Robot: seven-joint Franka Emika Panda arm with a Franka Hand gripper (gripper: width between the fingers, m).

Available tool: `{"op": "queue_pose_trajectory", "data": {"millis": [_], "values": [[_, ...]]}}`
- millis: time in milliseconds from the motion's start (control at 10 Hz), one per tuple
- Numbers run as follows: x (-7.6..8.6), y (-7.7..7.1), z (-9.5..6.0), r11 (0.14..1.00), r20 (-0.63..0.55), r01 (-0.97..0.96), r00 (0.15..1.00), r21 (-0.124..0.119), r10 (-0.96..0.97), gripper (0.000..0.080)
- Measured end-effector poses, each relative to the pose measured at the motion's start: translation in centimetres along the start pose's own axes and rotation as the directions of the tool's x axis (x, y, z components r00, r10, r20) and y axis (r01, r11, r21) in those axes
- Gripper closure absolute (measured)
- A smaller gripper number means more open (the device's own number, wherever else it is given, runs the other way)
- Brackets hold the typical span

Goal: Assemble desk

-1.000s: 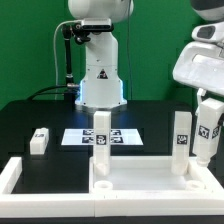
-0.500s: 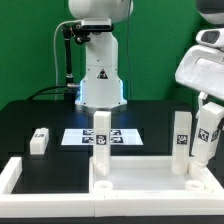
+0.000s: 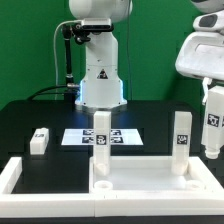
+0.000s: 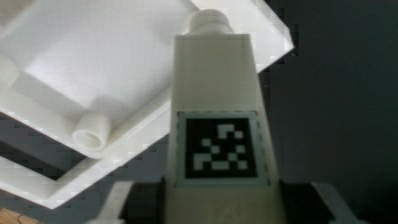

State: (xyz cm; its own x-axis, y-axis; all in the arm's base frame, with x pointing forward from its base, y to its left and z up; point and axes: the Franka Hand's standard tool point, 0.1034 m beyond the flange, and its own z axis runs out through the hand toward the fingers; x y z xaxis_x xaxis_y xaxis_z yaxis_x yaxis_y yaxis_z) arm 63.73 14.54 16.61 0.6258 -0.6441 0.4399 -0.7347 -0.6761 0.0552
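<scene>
1. Fingers: you have them clamped on the two flanks of a tall white plastic block leg. The gripper grips the end nearest the wrist camera, and the round peg tip points away.
2. Held leg: its black-and-white square tag faces the wrist camera. In the exterior view it hangs upright at the right, lower end near the desk's far right corner; you cannot tell whether they touch.
3. Wide white rectangular tray-like plastic desk top, raised rim: lies at the front of the black table. Two tagged white legs stand upright in it, the left upright leg and the right upright leg.
4. Small white loose block: lies on the table at the exterior view's left, well apart.
5. Marker board: flat, behind the desk top.
6. Long low white border frame: beside the desk top's left end.
</scene>
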Motion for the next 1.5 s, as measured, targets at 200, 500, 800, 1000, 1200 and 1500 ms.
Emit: {"op": "queue_pose_trajectory", "data": {"millis": [200, 500, 800, 1000, 1200, 1500], "values": [[0.2, -0.2, -0.2, 0.999, -0.009, 0.001, 1.0, -0.032, -0.001, 0.0509], [0.1, -0.2, -0.1, 0.999, -0.009, 0.003, 1.0, -0.035, -0.003, 0.0509], [2.1, -1.0, -1.1, 0.999, -0.034, 0.036, 0.999, 0.033, -0.035, 0.0509], [4.3, -0.4, -0.8, 0.993, -0.069, 0.053, 0.997, 0.102, -0.046, 0.0509], [2.6, 0.5, 0.2, 0.985, -0.071, 0.011, 0.997, 0.174, 0.001, 0.0509], [-0.1, 0.2, 0.3, 0.982, -0.048, -0.033, 0.998, 0.184, 0.042, 0.0509]]}}
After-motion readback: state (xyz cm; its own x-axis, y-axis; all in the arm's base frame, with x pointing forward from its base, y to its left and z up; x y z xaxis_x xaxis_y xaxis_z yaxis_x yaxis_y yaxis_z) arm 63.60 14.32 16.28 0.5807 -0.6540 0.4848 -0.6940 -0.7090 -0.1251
